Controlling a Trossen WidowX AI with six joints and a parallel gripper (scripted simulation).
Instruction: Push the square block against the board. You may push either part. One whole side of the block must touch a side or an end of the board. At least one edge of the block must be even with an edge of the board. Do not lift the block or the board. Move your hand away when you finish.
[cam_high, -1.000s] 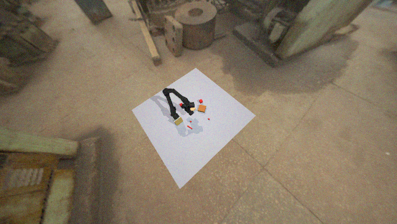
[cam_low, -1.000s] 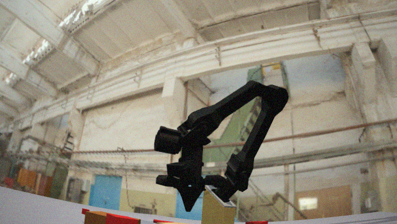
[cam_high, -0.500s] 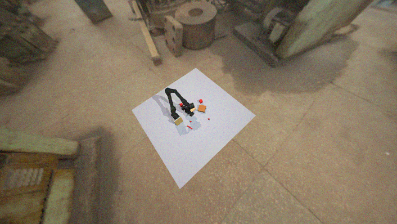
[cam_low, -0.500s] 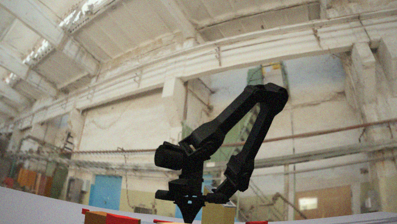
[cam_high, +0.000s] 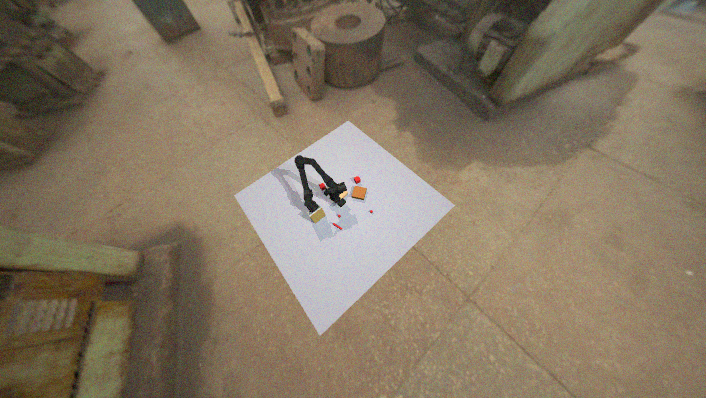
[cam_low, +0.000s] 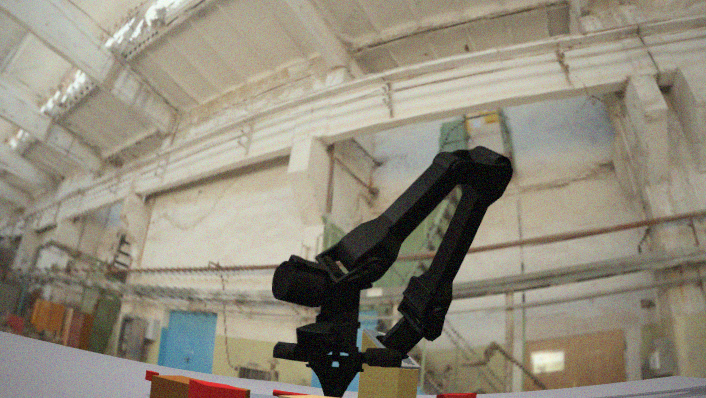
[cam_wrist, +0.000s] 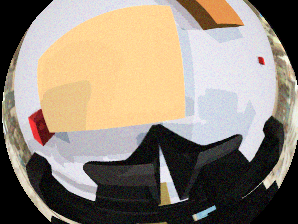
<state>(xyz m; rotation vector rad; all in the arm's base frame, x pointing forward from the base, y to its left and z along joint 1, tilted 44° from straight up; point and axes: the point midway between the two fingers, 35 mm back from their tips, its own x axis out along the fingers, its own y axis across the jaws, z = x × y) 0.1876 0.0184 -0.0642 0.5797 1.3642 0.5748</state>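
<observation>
The orange square block (cam_high: 359, 192) (cam_low: 169, 387) (cam_wrist: 215, 12) lies flat on the white mat. The pale tan board (cam_high: 343, 194) (cam_wrist: 112, 70) lies beside it, partly hidden under the arm in the top view. In the wrist view, white mat shows between the board's right side and the block, so they are apart. My gripper (cam_low: 333, 393) (cam_wrist: 156, 128) is shut and empty, pointing down. Its tips are low, close to the board's near edge in the wrist view. I cannot tell whether they touch it.
A red cube (cam_high: 357, 179) is beyond the block, and another (cam_high: 322, 186) (cam_wrist: 40, 128) is near the board's left corner. Small red pieces (cam_high: 339, 216) (cam_high: 371, 211) and a thin red stick (cam_high: 337, 226) lie on the mat (cam_high: 330, 285). A yellowish box (cam_high: 317, 215) (cam_low: 388, 384) stands at the arm's base.
</observation>
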